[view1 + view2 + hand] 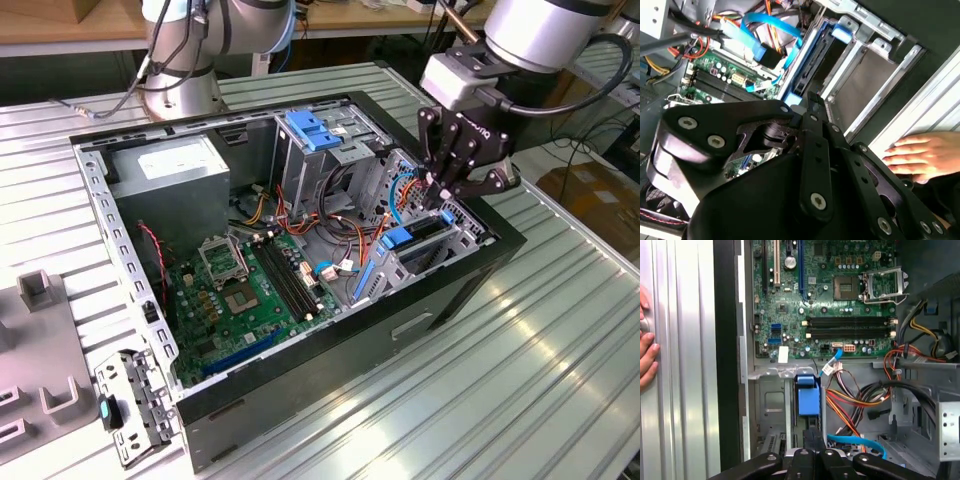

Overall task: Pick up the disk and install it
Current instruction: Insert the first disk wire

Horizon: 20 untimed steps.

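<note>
Shiny ribbed bare-metal table (560,340) under the computer case (400,340). Case shell is black painted, slight sheen; the inner frame is dull bare sheet metal. Inside the case: motherboard (235,300), satin green board with glossy black slots. Power supply (170,175), matt grey metal. Latch (312,130), smooth blue plastic. Disk (808,400), smooth blue plastic end piece. Cables (860,400), glossy plastic insulation. Above the case: gripper (440,195), matt black links with bright metal screws.
</note>
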Each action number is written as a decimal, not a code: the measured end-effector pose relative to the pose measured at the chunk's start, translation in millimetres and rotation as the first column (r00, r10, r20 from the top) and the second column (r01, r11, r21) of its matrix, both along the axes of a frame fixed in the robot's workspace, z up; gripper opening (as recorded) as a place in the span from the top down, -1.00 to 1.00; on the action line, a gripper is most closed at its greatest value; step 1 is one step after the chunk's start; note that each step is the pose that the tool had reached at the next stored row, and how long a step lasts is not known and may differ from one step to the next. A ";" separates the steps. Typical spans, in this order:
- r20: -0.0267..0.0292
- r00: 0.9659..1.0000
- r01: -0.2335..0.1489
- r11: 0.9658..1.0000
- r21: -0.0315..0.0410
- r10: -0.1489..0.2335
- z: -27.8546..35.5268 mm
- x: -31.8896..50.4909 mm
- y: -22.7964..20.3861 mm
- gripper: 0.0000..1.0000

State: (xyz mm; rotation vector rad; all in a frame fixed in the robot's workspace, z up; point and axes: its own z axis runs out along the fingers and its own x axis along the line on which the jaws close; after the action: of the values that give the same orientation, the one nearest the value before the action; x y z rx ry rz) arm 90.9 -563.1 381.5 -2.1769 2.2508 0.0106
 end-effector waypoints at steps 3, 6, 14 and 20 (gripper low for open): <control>0.000 1.000 0.000 1.000 0.000 0.000 -0.1 13.7 0.0 0.79; 0.000 1.000 0.000 1.000 0.000 0.000 0.0 25.2 0.1 0.79; 0.000 0.990 -0.141 0.990 0.000 0.141 -0.1 29.2 0.4 0.79; -0.001 0.983 -0.184 0.983 -0.001 0.184 5.1 33.4 8.3 0.79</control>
State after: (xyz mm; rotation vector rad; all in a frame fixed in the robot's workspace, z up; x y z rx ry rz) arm 124.3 -554.8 386.6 -2.3770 2.0410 0.0119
